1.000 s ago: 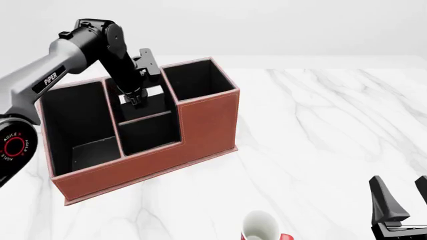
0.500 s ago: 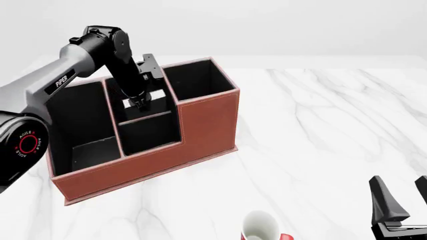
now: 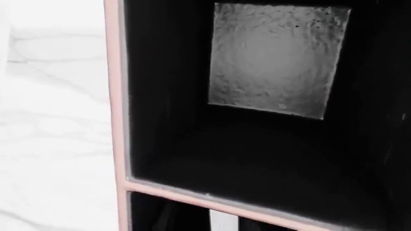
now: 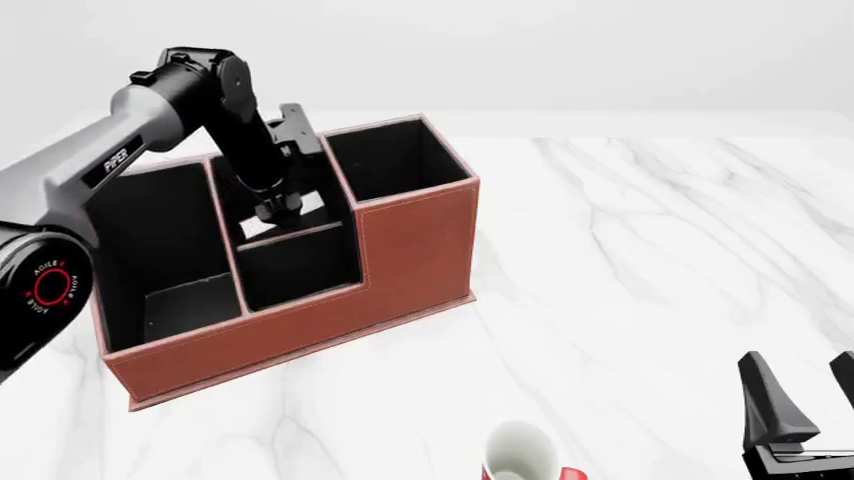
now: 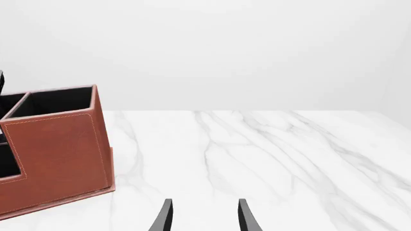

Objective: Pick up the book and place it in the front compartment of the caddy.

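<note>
The left gripper [image 4: 278,207] is reached down into the caddy [image 4: 400,250], over the taller middle pocket behind the divider; whether it's spread or pinched can't really be told. A white sliver of what is probably the book [image 3: 224,222] is seen past a rim in the wrist view, pocket unclear. The front compartment [image 4: 300,265] is seen dark. The right gripper [image 4: 801,395] is parked spread open by the table's [image 4: 641,250] near right corner, mug [image 4: 523,452] at the near edge.

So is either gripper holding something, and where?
Right gripper: open, nothing held. Left gripper sits low in the caddy's middle section; whether it grips anything cannot be told.
</note>
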Controlling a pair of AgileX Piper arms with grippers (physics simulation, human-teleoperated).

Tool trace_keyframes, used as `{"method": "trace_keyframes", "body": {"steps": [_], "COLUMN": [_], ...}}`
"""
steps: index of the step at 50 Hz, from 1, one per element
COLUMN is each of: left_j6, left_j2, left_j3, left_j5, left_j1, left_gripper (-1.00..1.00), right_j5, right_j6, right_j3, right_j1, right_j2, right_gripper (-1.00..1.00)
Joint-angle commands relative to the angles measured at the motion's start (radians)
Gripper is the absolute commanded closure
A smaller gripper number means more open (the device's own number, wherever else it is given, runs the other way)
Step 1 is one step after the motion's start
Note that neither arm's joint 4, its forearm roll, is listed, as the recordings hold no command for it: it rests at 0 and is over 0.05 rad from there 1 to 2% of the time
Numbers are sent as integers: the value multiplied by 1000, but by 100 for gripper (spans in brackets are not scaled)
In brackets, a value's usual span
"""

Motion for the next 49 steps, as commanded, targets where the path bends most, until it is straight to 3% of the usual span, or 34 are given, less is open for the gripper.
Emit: {"method": "trace_keyframes", "body": {"steps": [1, 28, 38, 43, 49], "left_j6": [28, 155, 140, 183, 163], "left_j2": [-66, -378, -508, -636, -718], "left_j3": [26, 235, 342, 435, 482], "left_j5": [0, 0, 0, 0, 0], "left_j1": [34, 76, 12, 16, -18], "left_gripper": [-100, -100, -100, -100, -100], "right_j5": [2, 1, 2, 1, 1], "right_j6": [0, 0, 0, 0, 0], "right_j3": [0, 0, 0, 0, 0], "right_j1": [0, 0, 0, 0, 0], "right_j2": [-2, -2, -3, -2, -2], "right_gripper": [-100, -100, -100, -100, -100]}}
